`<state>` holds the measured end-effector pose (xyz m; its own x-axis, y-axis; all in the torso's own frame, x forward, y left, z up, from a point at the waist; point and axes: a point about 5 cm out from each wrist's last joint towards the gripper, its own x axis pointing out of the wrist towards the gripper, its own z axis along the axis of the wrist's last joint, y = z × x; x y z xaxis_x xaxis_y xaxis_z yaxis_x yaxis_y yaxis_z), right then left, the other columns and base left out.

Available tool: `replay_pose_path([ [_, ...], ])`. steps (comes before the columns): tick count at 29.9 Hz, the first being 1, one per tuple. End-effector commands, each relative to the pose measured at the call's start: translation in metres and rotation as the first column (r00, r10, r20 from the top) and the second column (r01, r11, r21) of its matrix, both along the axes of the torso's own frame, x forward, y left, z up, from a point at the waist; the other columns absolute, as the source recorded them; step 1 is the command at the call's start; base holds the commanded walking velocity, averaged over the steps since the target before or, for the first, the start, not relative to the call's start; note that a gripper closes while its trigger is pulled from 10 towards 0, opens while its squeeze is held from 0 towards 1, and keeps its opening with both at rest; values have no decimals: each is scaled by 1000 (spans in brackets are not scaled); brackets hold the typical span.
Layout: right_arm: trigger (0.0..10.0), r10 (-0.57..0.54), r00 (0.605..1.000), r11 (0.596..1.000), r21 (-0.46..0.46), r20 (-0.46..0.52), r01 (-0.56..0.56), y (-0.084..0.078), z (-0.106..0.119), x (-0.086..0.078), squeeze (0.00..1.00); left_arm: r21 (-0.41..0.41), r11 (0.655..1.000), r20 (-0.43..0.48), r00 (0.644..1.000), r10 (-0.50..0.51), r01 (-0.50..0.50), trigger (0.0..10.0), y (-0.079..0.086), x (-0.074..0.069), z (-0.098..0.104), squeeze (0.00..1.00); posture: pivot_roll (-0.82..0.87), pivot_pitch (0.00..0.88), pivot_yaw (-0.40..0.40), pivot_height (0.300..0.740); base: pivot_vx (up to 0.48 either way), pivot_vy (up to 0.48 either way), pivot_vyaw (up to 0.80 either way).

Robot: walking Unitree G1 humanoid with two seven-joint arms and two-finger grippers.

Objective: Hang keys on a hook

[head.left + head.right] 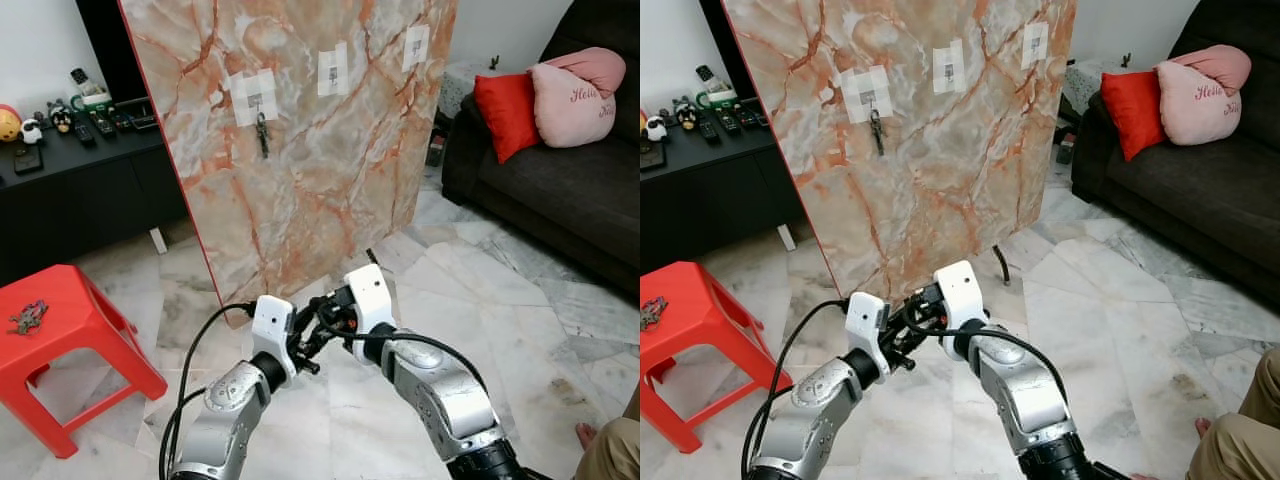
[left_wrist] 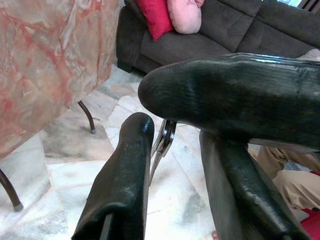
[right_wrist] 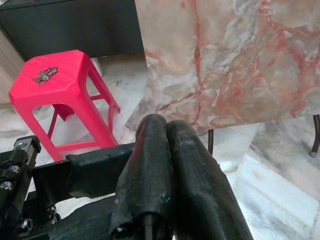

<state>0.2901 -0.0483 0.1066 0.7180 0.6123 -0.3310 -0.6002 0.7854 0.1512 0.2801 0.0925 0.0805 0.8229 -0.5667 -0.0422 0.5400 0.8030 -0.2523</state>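
Keys, a small metal ring with a silver key (image 2: 162, 145), sit between the two black fingers of the left gripper (image 1: 310, 345), low over the marble floor (image 1: 500, 300) in front of the tall pink marble-patterned board (image 1: 330, 170). The fingers look only loosely spread around the ring. The right gripper (image 3: 167, 165) has its fingers pressed together and crosses the left one, touching it. Judging by this, the ring is unlikely to slip to the floor, because the right gripper's closed fingers hold it firmly. A dark key bunch (image 1: 262, 133) already hangs on the board's left taped hook (image 1: 254, 98); the middle hook (image 1: 333, 70) and right hook (image 1: 416, 46) are free. Another key bunch (image 1: 27, 317) lies on the red plastic stool (image 1: 75, 330) near the middle of its seat. A green and white mug is visible on the black cabinet.
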Motion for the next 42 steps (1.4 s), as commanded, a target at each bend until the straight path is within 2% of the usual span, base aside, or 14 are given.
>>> replay_pose_path([
  [1,10000,23,998,1000,-15,-60,-24,3,-11,-8,0,-51,998,44,999,29,-27,1490,4,6,13,0,-15,0,-45,740,0,0,0],
  [3,10000,24,998,1000,-15,-62,-25,3,-12,-8,0,-79,997,28,999,16,-14,3020,3,5,13,0,-15,0,-44,740,0,0,0],
  [4,10000,24,998,1000,-15,-63,-25,3,-12,-8,0,-91,996,19,1000,9,-7,4980,2,5,13,0,-15,0,-44,740,0,0,0],
  [5,10000,25,998,1000,-13,-64,-26,4,-12,-8,0,-107,994,6,1000,-5,5,10000,1,4,12,0,-16,0,-43,740,0,0,0],
  [15,10000,30,997,1000,-1,-67,-30,4,-11,-9,0,-111,994,0,1000,4,-4,10000,2,4,11,0,-16,0,-44,740,0,0,0],
  [20,10000,39,996,999,-7,-77,-40,5,-14,-11,0,-189,982,-45,999,14,-23,10000,6,5,12,0,-16,0,-44,740,0,0,0],
  [27,10000,30,997,999,-8,-68,-31,3,-12,-9,0,-155,987,-44,999,27,-33,10000,7,6,10,0,-18,0,-44,740,0,0,0],
  [28,10000,30,997,999,-10,-67,-31,3,-12,-9,0,-149,988,-44,999,30,-37,4431,7,6,10,0,-17,0,-45,740,0,0,0],
  [30,10000,29,997,999,-11,-67,-30,2,-12,-8,0,-147,988,-43,999,32,-38,4667,7,6,9,0,-15,0,-47,740,0,0,0],
  [31,10000,28,997,1000,-13,-67,-29,2,-12,-8,0,-144,989,-40,999,31,-36,9451,7,6,10,0,-16,0,-46,740,0,0,0],
  [33,10000,27,997,1000,-13,-66,-28,2,-12,-8,0,-143,989,-35,999,33,-37,10000,7,6,11,0,-17,0,-46,740,0,0,0],
  [37,10000,24,998,1000,-16,-64,-25,1,-12,-7,0,-175,984,-7,999,35,-35,10000,8,7,16,0,-16,0,-45,740,0,0,0],
  [38,10000,23,998,1000,-16,-63,-24,1,-12,-7,0,-173,984,-4,999,38,-38,10000,9,8,16,1000,-16,0,-45,740,0,0,0],
  [42,10000,22,998,1000,-17,-62,-23,1,-12,-7,0,-167,985,-10,999,49,-50,10000,9,8,16,1000,-17,0,-45,740,0,0,0],
])
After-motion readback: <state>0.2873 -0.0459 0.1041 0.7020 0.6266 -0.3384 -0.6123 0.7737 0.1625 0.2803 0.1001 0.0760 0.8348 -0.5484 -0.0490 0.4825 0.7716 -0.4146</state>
